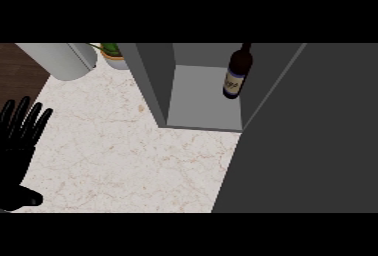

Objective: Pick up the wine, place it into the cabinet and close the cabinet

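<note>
The big grey door (pixel 310 140) fills the right side, swung open and not yet pushed to. Behind it the cabinet (pixel 159 85) stands on the marble desk (pixel 125 155). The left robot hand (pixel 18 145) rests at the left edge, fingers spread, holding nothing. The wine bottle (pixel 236 72) already stands upright inside the cabinet, by its right wall.
</note>
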Robot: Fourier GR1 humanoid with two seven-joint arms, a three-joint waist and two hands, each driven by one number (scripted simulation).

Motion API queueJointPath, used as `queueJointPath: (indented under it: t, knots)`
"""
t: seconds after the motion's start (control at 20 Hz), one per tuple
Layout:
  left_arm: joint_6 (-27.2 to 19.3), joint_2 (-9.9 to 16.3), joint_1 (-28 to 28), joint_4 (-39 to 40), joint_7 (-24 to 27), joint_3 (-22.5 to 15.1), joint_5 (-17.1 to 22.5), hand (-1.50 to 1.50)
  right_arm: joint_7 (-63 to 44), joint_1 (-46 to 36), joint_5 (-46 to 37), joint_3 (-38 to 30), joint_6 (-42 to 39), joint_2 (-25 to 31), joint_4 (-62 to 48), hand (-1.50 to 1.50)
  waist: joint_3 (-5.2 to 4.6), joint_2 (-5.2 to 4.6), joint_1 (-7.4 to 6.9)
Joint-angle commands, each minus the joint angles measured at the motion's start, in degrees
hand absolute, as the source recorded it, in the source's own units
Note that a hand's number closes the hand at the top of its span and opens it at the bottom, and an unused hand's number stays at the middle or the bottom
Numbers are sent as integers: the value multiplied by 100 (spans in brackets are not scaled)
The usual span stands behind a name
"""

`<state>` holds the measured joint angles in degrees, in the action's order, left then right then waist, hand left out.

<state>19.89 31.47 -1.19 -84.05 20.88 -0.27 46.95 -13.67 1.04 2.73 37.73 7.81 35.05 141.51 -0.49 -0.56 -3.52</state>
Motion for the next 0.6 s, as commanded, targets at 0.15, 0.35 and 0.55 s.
queueJointPath:
  t: [0.15,0.35,0.55]
  knots:
    - [150,189,132,60,-234,106,163,-150,-1146,-1596,497,581,276,-1557,-571,150,-2,4,-127]
    - [322,150,49,337,-54,201,93,-150,-2083,-3041,387,351,656,-2734,-1402,150,4,35,45]
    - [525,79,-8,650,122,352,125,-150,-2169,-4391,290,216,1111,-3460,-2906,150,20,36,100]
